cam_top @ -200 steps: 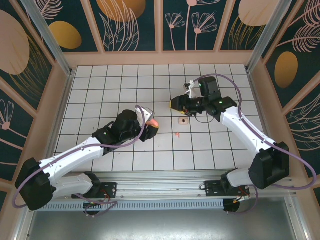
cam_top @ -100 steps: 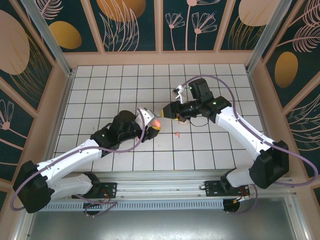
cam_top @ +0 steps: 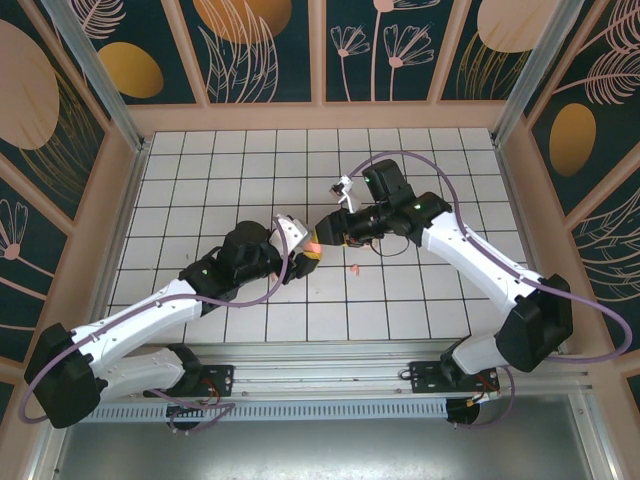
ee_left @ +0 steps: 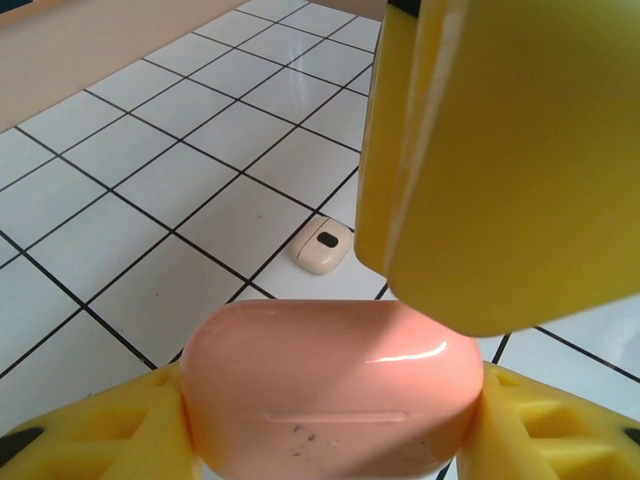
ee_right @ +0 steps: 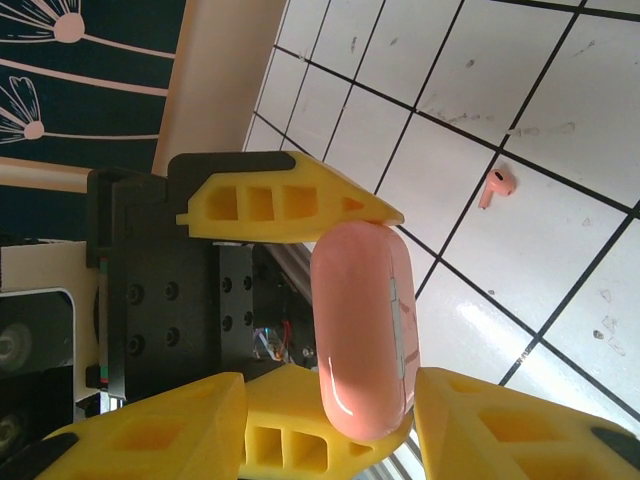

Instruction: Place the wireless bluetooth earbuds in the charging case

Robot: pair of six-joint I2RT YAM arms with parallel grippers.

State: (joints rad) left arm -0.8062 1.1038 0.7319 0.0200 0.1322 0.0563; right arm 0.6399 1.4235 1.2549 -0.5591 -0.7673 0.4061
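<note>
The coral-pink charging case [cam_top: 313, 242] is closed and held off the table, with my left gripper [cam_top: 311, 248] shut on its two ends. In the left wrist view the case [ee_left: 330, 385] sits between my yellow fingers [ee_left: 90, 435]. My right gripper [cam_top: 329, 227] is open right beside it; its fingers [ee_right: 530, 430] stand on either side of the case's [ee_right: 365, 330] lower end. One pink earbud [cam_top: 356, 268] lies on a tile near the case, also in the right wrist view as the earbud [ee_right: 497, 184]. A small beige box lies on the tiles just past the case.
The right gripper's big yellow finger [ee_left: 500, 150] hangs above the case in the left wrist view. The white grid table [cam_top: 200, 190] is walled by a wooden frame [cam_top: 320, 117] on three sides. Both arms meet at the table's middle.
My right gripper has swung left across the table and closed in on the case. My left gripper keeps hold of the case and has shifted only slightly.
</note>
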